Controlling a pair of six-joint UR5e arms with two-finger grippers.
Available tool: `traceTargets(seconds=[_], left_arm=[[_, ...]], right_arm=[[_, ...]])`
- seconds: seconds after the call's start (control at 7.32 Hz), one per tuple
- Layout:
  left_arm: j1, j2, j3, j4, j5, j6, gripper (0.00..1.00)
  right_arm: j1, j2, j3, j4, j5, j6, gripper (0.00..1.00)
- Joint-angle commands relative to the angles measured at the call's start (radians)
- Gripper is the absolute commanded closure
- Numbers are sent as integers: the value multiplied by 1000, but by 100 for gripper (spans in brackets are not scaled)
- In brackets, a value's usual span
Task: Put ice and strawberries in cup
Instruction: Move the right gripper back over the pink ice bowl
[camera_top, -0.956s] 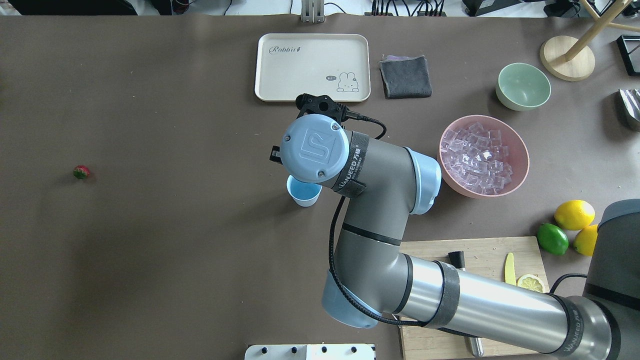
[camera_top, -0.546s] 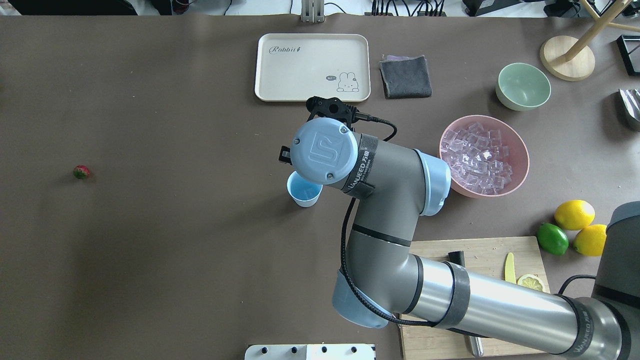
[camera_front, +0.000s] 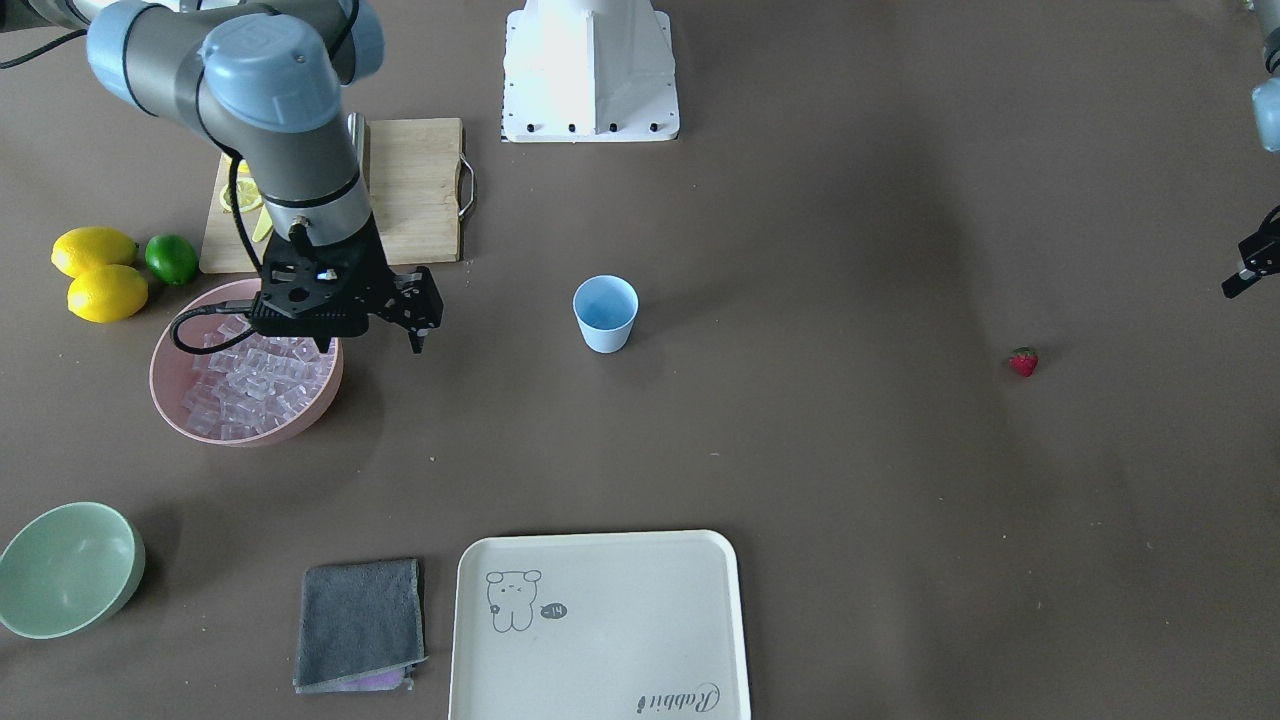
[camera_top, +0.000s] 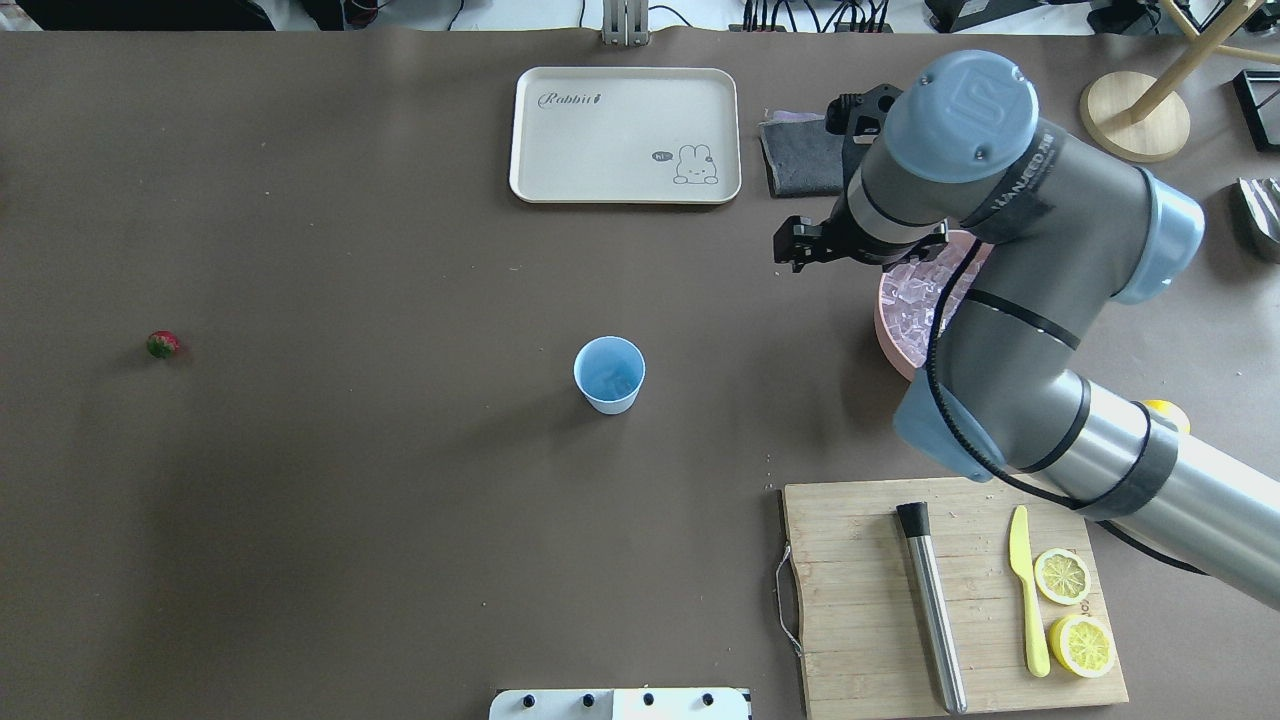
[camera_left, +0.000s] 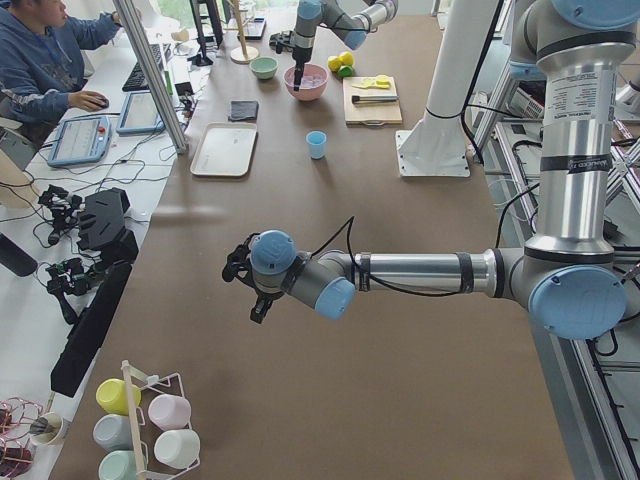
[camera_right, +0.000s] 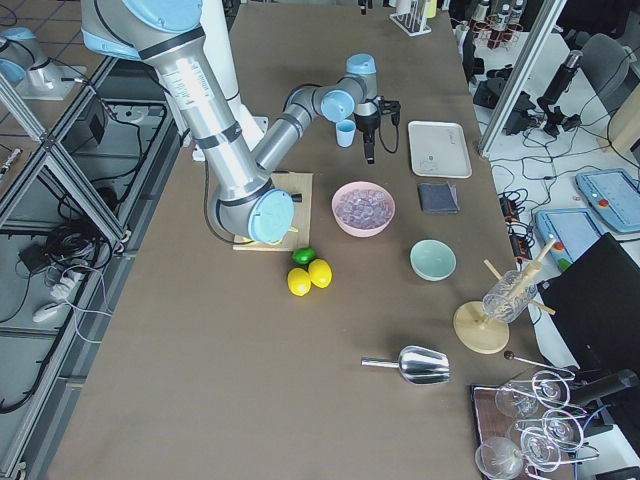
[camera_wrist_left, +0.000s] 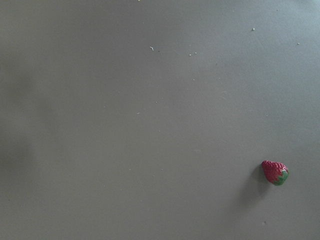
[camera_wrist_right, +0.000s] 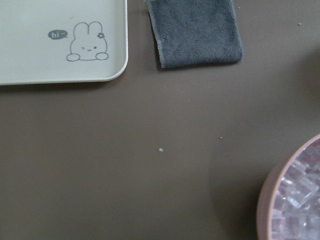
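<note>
The light blue cup (camera_top: 609, 375) (camera_front: 605, 315) stands upright mid-table; I cannot tell what is inside it. The ice (camera_front: 250, 385) (camera_wrist_right: 300, 195) fills the pink bowl (camera_front: 240, 438) (camera_top: 885, 330). The strawberry (camera_top: 162, 344) (camera_front: 1023, 361) (camera_wrist_left: 275, 172) lies alone far on my left side. My right gripper (camera_front: 372, 345) hangs over the bowl's rim on the cup side, with its jaws apart and empty. Its fingers (camera_top: 795, 248) show beside the wrist. My left gripper (camera_front: 1250, 270) hovers near the strawberry, and its jaws are open and empty.
A cream rabbit tray (camera_top: 625, 135) and a grey cloth (camera_front: 358, 625) lie at the far edge. A pale green bowl (camera_front: 65, 570) stands beyond the pink one. A cutting board (camera_top: 870, 600) holds a muddler, a knife and lemon slices. Lemons and a lime (camera_front: 173, 259) lie beside it.
My right arm has swung away from above the cup, to the right and farther out, to the pink bowl. The cup is now uncovered. The strawberry has not moved.
</note>
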Motion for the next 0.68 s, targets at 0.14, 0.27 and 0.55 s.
traceTargets(seconds=[0.14,0.27,0.55], left_arm=[[0,0,-1,-2,1,1,2],[0,0,-1,-2,1,1,2],[0,0,-3,-2,1,1,2]], right_arm=[[84,-204,-7,232,97,-167,1],[88,-211,-16,234,100,-180,2],[91,-215,-80,312,115,-181,14]])
